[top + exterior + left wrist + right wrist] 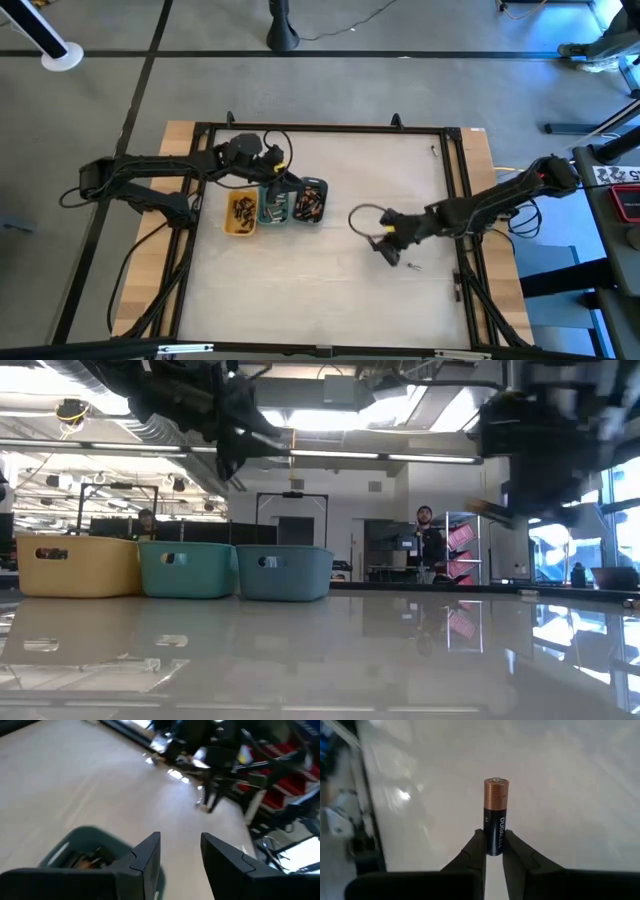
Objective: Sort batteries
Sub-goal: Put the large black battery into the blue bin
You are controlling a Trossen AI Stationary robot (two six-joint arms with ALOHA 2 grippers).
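1. Copper-topped black cylindrical battery (496,816) stands out lengthwise from the right tool (494,851), whose two dark fingers pinch its black lower end while the copper end points away from the wrist.
2. From above, the right tool (388,249) sits at about four o'clock on the pale glossy surface (330,290), low over it, with one small loose battery (413,265) lying just beside it toward five o'clock.
3. Three small oblong trays stand touching in a row at about nine o'clock on the surface: a yellow plastic tray (240,212) outermost, a green plastic tray (273,207) in the middle, and a grey-blue plastic tray (309,201) nearest the centre.
4. The yellow and grey-blue trays each hold a heap of small dark and copper-toned batteries (242,208); the green tray holds silver-toned ones.
5. The left tool (268,168) hovers above the row of trays, roughly over the green one, at twelve o'clock from it.
6. Seen from its wrist, the left tool (181,851) has its dark fingers (148,854) spread apart with nothing between them, and the grey-blue tray's rim shows just below.
7. Beyond the surface, a person (428,545) stands in the room.
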